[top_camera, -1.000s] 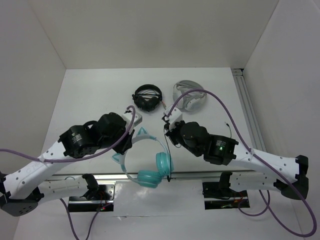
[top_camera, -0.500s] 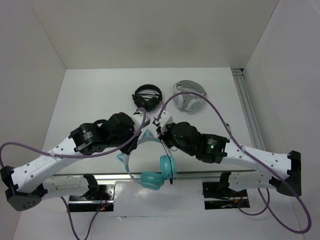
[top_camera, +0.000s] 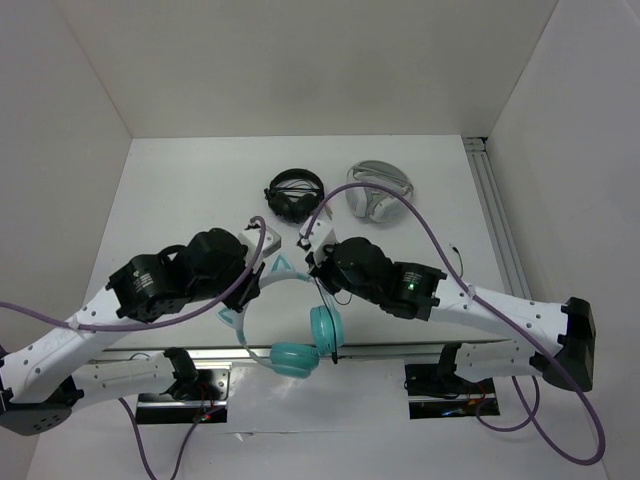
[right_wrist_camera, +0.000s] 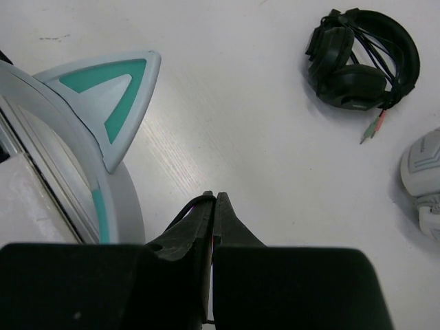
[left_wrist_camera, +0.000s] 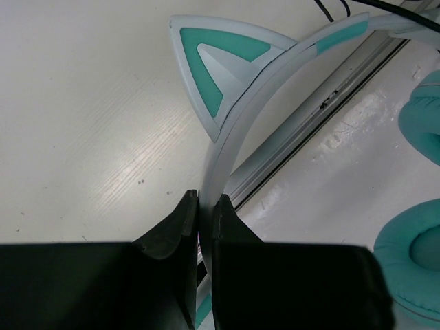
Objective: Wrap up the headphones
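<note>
Near the table (top_camera: 180, 190) edge, our left gripper (left_wrist_camera: 204, 206) clamps the pale, probably stiff headband (left_wrist_camera: 227, 130) of the teal cat-eared over-ear headphones (top_camera: 325, 325); our right gripper (right_wrist_camera: 214, 203) pinches their thin black cable (right_wrist_camera: 194, 201), judged limp.

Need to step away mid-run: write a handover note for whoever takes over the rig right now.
Left gripper: shut on the headband of the headphones.
Right gripper: shut on the thin black cable.
Headphones: between the arms, ear cups at the near edge of the table.
Done: both grasps.
Left: winding the cable around the headphones; no turns show yet.
</note>
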Robot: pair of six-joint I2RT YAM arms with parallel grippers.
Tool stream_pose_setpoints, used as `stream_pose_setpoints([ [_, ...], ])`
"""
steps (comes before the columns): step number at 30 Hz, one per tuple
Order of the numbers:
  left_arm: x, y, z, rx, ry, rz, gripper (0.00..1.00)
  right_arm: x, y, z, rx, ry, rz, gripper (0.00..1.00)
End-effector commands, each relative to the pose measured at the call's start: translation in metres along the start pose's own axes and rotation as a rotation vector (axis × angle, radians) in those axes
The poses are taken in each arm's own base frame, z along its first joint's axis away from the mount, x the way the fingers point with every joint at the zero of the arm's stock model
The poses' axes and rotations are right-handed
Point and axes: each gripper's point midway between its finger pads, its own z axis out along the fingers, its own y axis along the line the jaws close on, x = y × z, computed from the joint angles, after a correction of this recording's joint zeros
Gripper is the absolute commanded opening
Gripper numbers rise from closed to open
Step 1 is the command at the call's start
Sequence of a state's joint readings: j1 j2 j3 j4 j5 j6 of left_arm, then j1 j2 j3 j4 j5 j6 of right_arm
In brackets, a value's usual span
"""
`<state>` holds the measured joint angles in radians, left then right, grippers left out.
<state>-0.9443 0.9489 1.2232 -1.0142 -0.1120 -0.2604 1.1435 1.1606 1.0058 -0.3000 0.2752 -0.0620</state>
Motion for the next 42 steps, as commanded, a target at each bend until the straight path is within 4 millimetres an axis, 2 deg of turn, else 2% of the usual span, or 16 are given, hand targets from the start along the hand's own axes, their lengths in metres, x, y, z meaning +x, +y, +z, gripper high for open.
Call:
stream_pose_setpoints([
  [1,-0.042,-0.043,-0.029,0.236,-0.176,0.029,0.00,-0.017,-0.009,0.009,-0.005,-0.073,0.025,0.00],
  [10,-0.060,-0.044,-0.046,0.243,-0.277,0.015,0.00,-0.016,0.014,0.019,-0.186,-0.098,0.017,0.00],
  [14,-0.073,-0.044,-0.057,0.255,-0.365,-0.008,0.00,-0.013,0.031,0.020,-0.330,-0.129,0.036,0.16],
  [15,-0.077,-0.043,-0.061,0.250,-0.389,-0.010,0.00,-0.011,0.030,0.023,-0.340,-0.132,0.053,0.27],
  [16,-0.077,-0.043,-0.061,0.250,-0.389,-0.010,0.00,-0.006,0.034,0.025,-0.355,-0.136,0.061,0.31],
  [17,-0.077,-0.041,-0.061,0.239,-0.391,-0.024,0.00,-0.012,0.035,0.029,-0.371,-0.178,0.078,0.40],
  [23,-0.086,-0.036,-0.064,0.207,-0.425,-0.065,0.00,-0.011,0.044,0.047,-0.427,-0.257,0.143,0.49],
  [26,-0.090,-0.032,-0.070,0.189,-0.446,-0.101,0.00,0.004,0.042,0.058,-0.439,-0.249,0.182,0.49],
  [28,-0.095,-0.028,-0.077,0.174,-0.479,-0.152,0.00,0.001,0.043,0.061,-0.461,-0.287,0.213,0.49],
  [29,-0.096,-0.024,-0.081,0.157,-0.497,-0.169,0.00,0.015,0.042,0.068,-0.461,-0.267,0.235,0.47],
  [30,-0.099,-0.023,-0.082,0.152,-0.510,-0.184,0.00,0.008,0.042,0.069,-0.465,-0.307,0.256,0.46],
  [32,-0.108,-0.017,-0.096,0.141,-0.575,-0.239,0.00,0.023,0.046,0.079,-0.484,-0.287,0.284,0.37],
  [34,-0.116,-0.013,-0.104,0.132,-0.623,-0.286,0.00,0.024,0.047,0.085,-0.501,-0.299,0.310,0.29],
  [35,-0.119,-0.011,-0.107,0.126,-0.636,-0.304,0.00,0.028,0.048,0.090,-0.503,-0.290,0.320,0.20],
  [38,-0.130,-0.003,-0.116,0.094,-0.692,-0.365,0.00,0.034,0.057,0.105,-0.547,-0.274,0.356,0.13],
  [42,-0.139,0.019,-0.128,-0.004,-0.759,-0.461,0.00,0.044,0.071,0.119,-0.582,-0.256,0.392,0.13],
])
